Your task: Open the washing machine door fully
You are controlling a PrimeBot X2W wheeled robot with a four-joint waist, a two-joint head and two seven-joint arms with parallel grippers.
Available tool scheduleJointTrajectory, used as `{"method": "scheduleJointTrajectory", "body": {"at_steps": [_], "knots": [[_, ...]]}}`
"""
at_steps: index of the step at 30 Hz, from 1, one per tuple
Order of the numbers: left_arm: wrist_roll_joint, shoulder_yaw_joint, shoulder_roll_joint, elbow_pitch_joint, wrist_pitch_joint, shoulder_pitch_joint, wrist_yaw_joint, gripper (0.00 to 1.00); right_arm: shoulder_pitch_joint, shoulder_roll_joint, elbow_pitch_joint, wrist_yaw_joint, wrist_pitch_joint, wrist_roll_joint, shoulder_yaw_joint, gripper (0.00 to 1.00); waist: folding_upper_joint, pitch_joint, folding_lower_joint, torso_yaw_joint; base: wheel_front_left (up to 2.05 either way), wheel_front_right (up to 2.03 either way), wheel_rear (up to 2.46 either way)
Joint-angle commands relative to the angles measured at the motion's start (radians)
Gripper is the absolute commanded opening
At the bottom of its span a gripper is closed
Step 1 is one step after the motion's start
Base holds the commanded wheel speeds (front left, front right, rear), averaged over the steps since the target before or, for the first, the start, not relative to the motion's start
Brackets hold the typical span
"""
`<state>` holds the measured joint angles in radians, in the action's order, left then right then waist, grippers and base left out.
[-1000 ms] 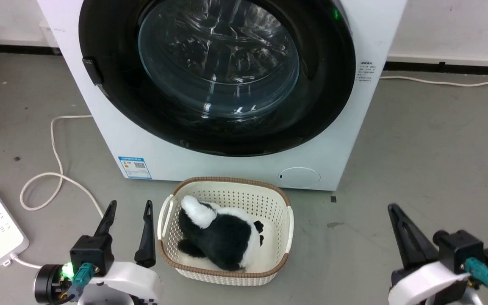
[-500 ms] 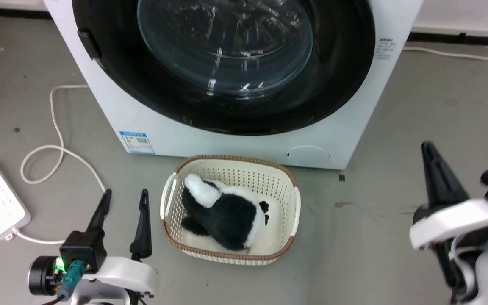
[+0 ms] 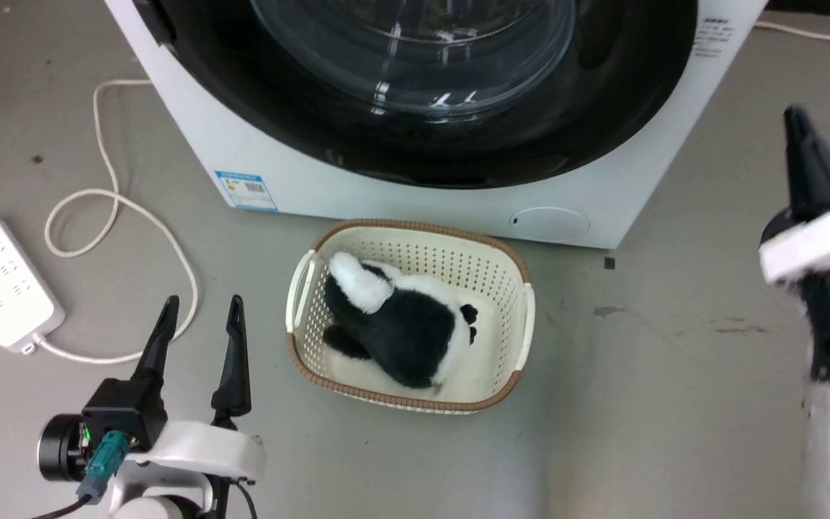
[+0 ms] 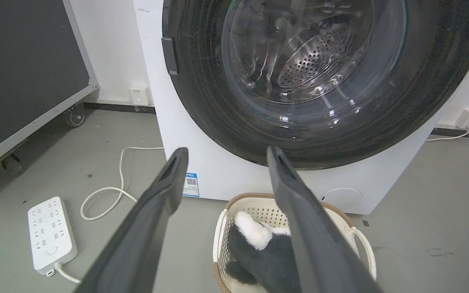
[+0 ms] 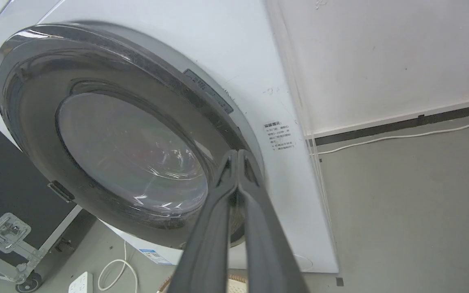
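Glossy black, the door (image 3: 458, 155) sits shut and flush in the washer's (image 3: 192, 137) white front, spanning nearly its full width, with the clear glass bowl bulging from its middle. In the left wrist view the steel drum shows through the glass of the door (image 4: 226, 122).

On the grey floor (image 3: 674, 360), just in front of the washer's bottom edge, stands a cream basket (image 3: 422, 227) with a brown rim. A black-and-white plush toy (image 3: 400, 331) lies in it. Behind the basket's right corner a small round flap (image 3: 548, 222) sits low on the washer front, and a blue label (image 3: 246, 189) is stuck near the front's lower left corner.

The left gripper (image 3: 202, 303) hangs low over the floor, left of the basket, its jaws spread wide and holding nothing. Its fingers point towards the washer (image 4: 226, 151).

The right gripper (image 3: 797, 122) is raised off to the right, beside the washer's right corner, with its jaws pressed together and nothing between them. From its own wrist, the tips (image 5: 234, 152) line up with the right rim of the door (image 5: 35, 122); I cannot tell whether they touch it.

A white power strip (image 3: 1, 277) lies on the floor at the far left, its cord (image 3: 105, 187) looping towards the washer.
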<state>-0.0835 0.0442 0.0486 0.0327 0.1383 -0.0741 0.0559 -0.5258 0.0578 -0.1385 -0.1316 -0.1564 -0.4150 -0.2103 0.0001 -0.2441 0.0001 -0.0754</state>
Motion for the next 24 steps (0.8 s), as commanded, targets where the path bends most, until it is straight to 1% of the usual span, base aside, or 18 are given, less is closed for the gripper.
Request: {"method": "scheduleJointTrajectory", "body": {"at_steps": [1, 6, 11, 12, 13, 14, 18, 19, 24], "knots": [[-0.007, 0.004, 0.001, 0.006, 0.013, -0.023, 0.005, 1.00, -0.063, -0.004, -0.026, 0.000, -0.020, -0.042, -0.025, 0.00, -0.0001, -0.016, -0.0001, -0.012, 0.00, 0.00, 0.00], [-0.013, 0.010, 0.001, 0.005, 0.023, -0.025, 0.007, 1.00, -0.165, -0.005, -0.099, 0.001, -0.086, -0.118, -0.063, 0.00, -0.0001, -0.045, -0.0001, -0.032, 0.00, 0.00, 0.00], [-0.018, 0.022, 0.001, 0.008, 0.034, -0.032, 0.012, 1.00, -0.273, -0.006, -0.187, 0.001, -0.176, -0.156, -0.108, 0.00, -0.0001, -0.075, -0.0001, -0.048, 0.00, 0.00, 0.00], [-0.018, 0.022, 0.001, 0.008, 0.034, -0.032, 0.012, 1.00, -0.273, -0.006, -0.187, 0.001, -0.176, -0.156, -0.108, 0.00, -0.0001, -0.075, -0.0001, -0.048, 0.00, 0.00, 0.00], [-0.021, 0.023, 0.001, 0.009, 0.038, -0.037, 0.015, 1.00, -0.319, -0.006, -0.222, 0.001, -0.212, -0.162, -0.129, 0.00, -0.0001, -0.088, -0.0001, -0.055, 0.00, 0.00, 0.00], [-0.021, 0.023, 0.001, 0.009, 0.038, -0.037, 0.015, 1.00, -0.319, -0.006, -0.222, 0.001, -0.212, -0.162, -0.129, 0.00, -0.0001, -0.088, -0.0001, -0.055, 0.00, 0.00, 0.00], [-0.028, 0.023, 0.001, 0.011, 0.048, -0.050, 0.020, 1.00, -0.419, 0.003, -0.285, 0.001, -0.289, -0.156, -0.172, 0.00, -0.0001, -0.119, -0.0001, -0.075, 0.00, 0.00, 0.00], [-0.028, 0.023, 0.001, 0.011, 0.048, -0.050, 0.020, 1.00, -0.419, 0.003, -0.285, 0.001, -0.289, -0.156, -0.172, 0.00, -0.0001, -0.119, -0.0001, -0.075, 0.00, 0.00, 0.00], [-0.035, 0.021, 0.001, 0.012, 0.059, -0.060, 0.024, 1.00, -0.516, 0.025, -0.339, 0.001, -0.335, -0.137, -0.227, 0.00, -0.0001, -0.147, -0.0001, -0.093, 0.00, 0.00, 0.00]]}}
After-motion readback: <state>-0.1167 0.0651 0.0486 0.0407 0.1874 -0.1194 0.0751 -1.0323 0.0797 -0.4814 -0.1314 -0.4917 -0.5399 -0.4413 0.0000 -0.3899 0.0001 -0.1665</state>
